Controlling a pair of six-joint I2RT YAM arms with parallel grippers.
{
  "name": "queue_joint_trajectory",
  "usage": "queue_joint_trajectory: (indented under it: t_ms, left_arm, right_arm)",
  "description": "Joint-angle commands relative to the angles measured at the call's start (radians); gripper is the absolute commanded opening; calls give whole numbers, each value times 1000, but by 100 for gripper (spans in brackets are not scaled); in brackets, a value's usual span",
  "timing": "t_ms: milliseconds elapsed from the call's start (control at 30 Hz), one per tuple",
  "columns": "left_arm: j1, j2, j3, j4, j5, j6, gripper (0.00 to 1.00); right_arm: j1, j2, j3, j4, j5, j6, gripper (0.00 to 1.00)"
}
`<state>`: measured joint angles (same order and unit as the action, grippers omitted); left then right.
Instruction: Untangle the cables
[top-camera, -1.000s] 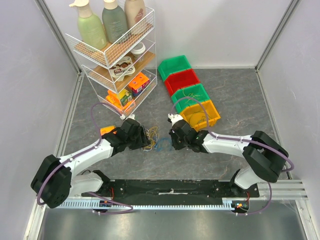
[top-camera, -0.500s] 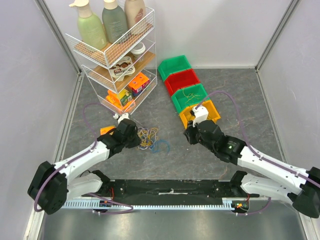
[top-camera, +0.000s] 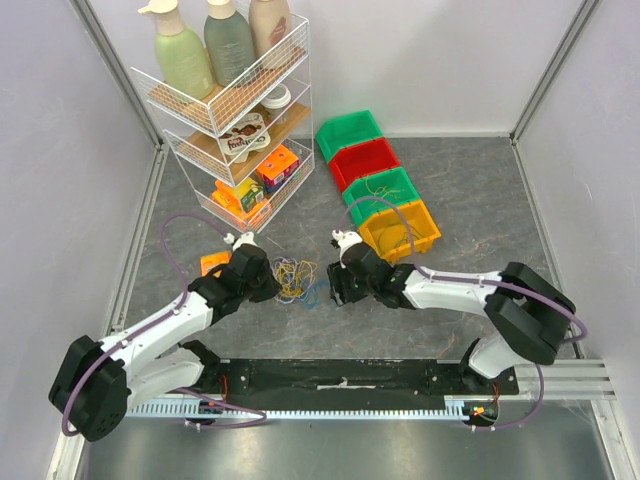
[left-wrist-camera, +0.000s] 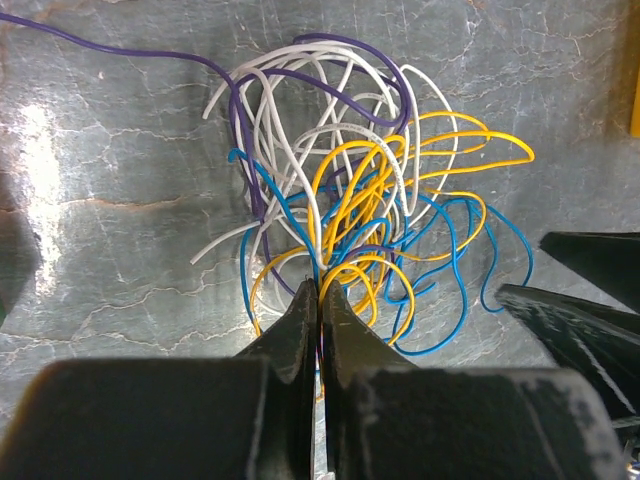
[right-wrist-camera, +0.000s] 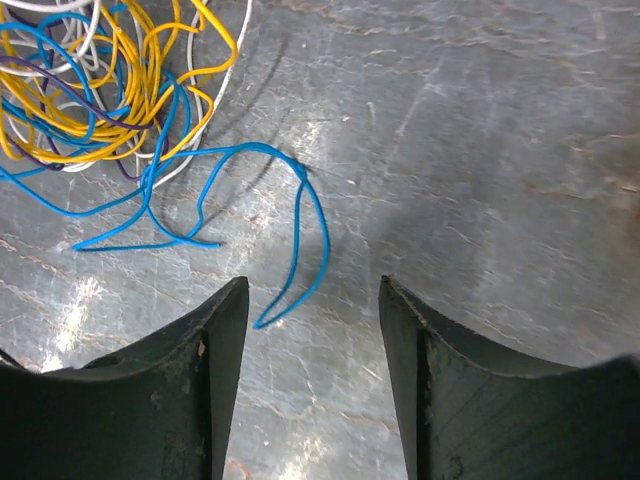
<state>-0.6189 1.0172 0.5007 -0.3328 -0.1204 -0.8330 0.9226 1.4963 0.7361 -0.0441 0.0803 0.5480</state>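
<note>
The cables (top-camera: 297, 279) are a loose tangle of white, yellow, blue and purple strands on the grey table between my two grippers. My left gripper (top-camera: 264, 284) sits at the tangle's left edge. In the left wrist view its jaws (left-wrist-camera: 320, 285) are pressed shut, with a thin strand of the cables (left-wrist-camera: 350, 200) pinched at the tips. My right gripper (top-camera: 334, 287) is at the tangle's right side, low over the table. It (right-wrist-camera: 312, 290) stands open, and the loose end of a blue cable (right-wrist-camera: 315, 230) lies between its fingertips, untouched.
A white wire rack (top-camera: 235, 110) with bottles and boxes stands at the back left. A row of green, red, green and yellow bins (top-camera: 378, 180) runs behind the right arm. A small orange item (top-camera: 212, 263) lies beside the left arm.
My left gripper has closed on the tangle's left edge. My right arm swung out toward the yellow bin, then came back to the tangle, and its jaws have opened.
</note>
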Motion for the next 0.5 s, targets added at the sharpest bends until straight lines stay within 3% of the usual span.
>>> queue_joint_trajectory:
  t_ms: [0, 33, 133, 167, 267, 467]
  left_arm:
    - [4, -28, -22, 61, 31, -32, 2]
    - [4, -32, -27, 67, 33, -31, 2]
    - [2, -34, -30, 72, 16, -32, 2]
    - [4, -32, -27, 63, -1, -37, 2]
    - [2, -32, -8, -1, -85, -73, 2]
    - [4, -103, 30, -172, -295, -176, 2]
  right_arm:
    - [16, 71, 40, 99, -16, 41, 60]
    - [18, 87, 39, 108, -23, 44, 56]
    - [24, 102, 42, 115, -36, 29, 33]
    - [22, 98, 46, 92, -19, 20, 21]
    - [22, -20, 39, -26, 117, -9, 1]
    - [22, -336, 46, -351, 498, -66, 0]
